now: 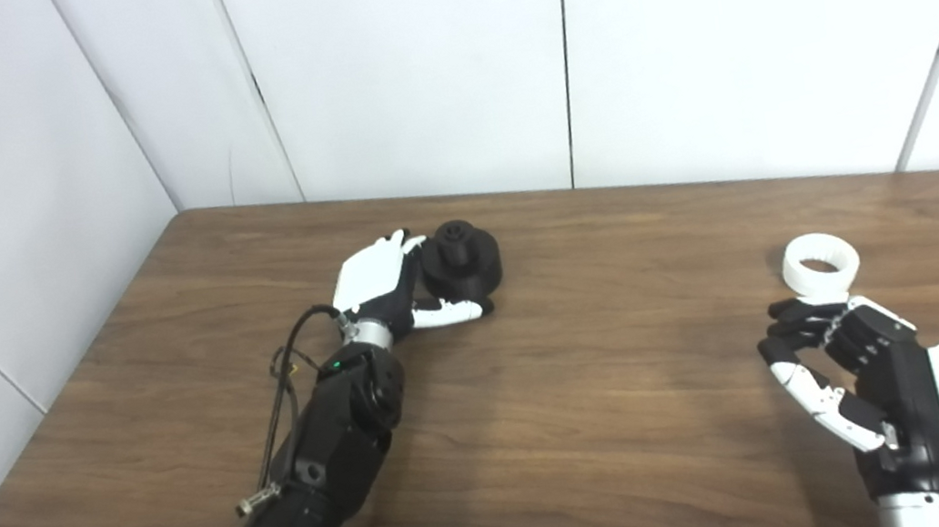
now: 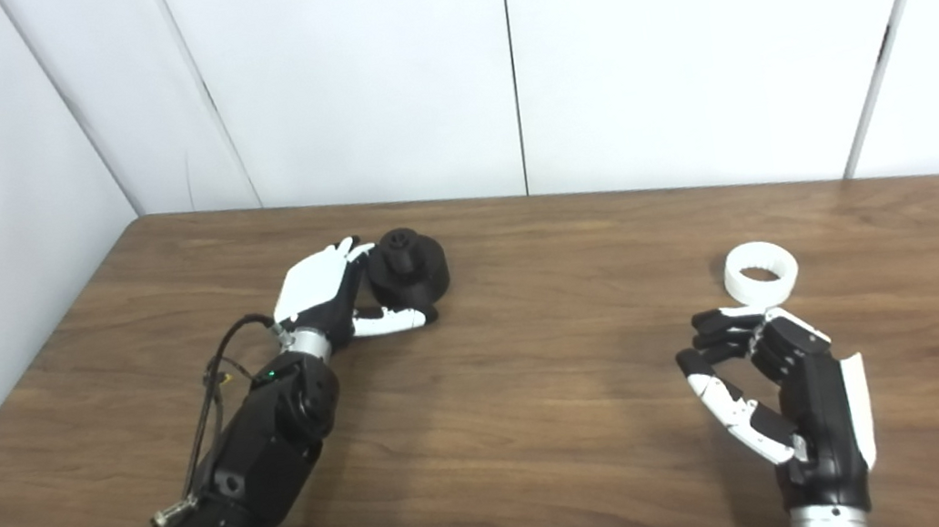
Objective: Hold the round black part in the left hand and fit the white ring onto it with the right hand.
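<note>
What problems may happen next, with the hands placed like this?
1. The left hand only cups the black part, which sits on the table; closing from one side may push it away instead of gripping it.
2. The right hand is open just short of the white ring. Its fingertips may knock the light ring away before they close.

The table (image 1: 598, 392) is brown wood-grain, smooth with a faint sheen; the wall panels (image 1: 404, 61) behind look smooth, matt white. The round black part (image 1: 461, 257) looks like matt plastic; the white ring (image 1: 820, 263) like smooth matt plastic; both hands wear glossy black and white shells.
</note>
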Robot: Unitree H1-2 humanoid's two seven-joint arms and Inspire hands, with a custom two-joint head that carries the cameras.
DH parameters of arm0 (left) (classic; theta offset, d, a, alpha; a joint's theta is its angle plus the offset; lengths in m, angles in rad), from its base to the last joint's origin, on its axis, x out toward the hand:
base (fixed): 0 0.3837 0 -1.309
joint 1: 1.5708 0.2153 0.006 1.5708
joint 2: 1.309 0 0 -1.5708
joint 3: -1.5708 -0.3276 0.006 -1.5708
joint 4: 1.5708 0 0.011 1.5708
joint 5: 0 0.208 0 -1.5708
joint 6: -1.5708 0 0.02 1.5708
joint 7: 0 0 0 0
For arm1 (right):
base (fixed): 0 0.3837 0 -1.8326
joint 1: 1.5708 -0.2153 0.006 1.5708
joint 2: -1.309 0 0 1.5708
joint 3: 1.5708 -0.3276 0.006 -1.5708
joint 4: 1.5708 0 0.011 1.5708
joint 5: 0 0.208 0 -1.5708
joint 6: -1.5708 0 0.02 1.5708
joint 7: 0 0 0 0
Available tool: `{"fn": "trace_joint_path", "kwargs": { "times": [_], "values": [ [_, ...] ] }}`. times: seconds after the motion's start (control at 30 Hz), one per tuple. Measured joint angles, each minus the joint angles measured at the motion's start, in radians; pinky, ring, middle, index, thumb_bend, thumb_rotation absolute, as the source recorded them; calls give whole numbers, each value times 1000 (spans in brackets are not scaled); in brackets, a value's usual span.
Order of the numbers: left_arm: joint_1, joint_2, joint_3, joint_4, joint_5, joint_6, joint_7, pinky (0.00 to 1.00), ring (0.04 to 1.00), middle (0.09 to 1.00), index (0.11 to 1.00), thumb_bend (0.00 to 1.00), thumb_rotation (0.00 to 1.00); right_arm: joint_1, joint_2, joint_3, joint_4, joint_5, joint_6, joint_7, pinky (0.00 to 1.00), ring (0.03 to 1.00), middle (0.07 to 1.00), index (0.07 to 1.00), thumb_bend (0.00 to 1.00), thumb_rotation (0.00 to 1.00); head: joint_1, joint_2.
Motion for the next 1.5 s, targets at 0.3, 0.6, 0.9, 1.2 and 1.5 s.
{"fn": "trace_joint_path", "kwargs": {
  "times": [0.3, 0.6, 0.9, 1.2, 1.5],
  "values": [
    [-27, -20, 0, 61, -43, -34, 36, 962, 1000, 1000, 841, 996, 592, 1, 0, -2, -2, -1, 0, 0, 458, 527, 577, 494, 502, 153, -3, 6],
    [-61, -45, 53, 186, -135, -166, 158, 949, 977, 962, 713, 902, 403, 12, -2, -6, -12, -5, 0, 0, 454, 527, 579, 494, 503, 153, -2, 6],
    [-62, -64, 72, 216, -188, -226, 211, 968, 959, 944, 669, 845, 348, 14, -4, -8, -16, -3, 1, 1, 455, 530, 584, 494, 502, 154, -2, 11],
    [-62, -65, 69, 218, -205, -239, 222, 951, 949, 937, 644, 847, 327, 16, -4, -10, -18, -6, 2, 1, 452, 525, 580, 494, 502, 153, 0, 14],
    [-59, -65, 67, 205, -222, -240, 216, 995, 962, 946, 634, 865, 303, 16, -4, -10, -19, -7, 3, 0, 454, 527, 579, 494, 502, 153, -2, 14]
  ]
}}
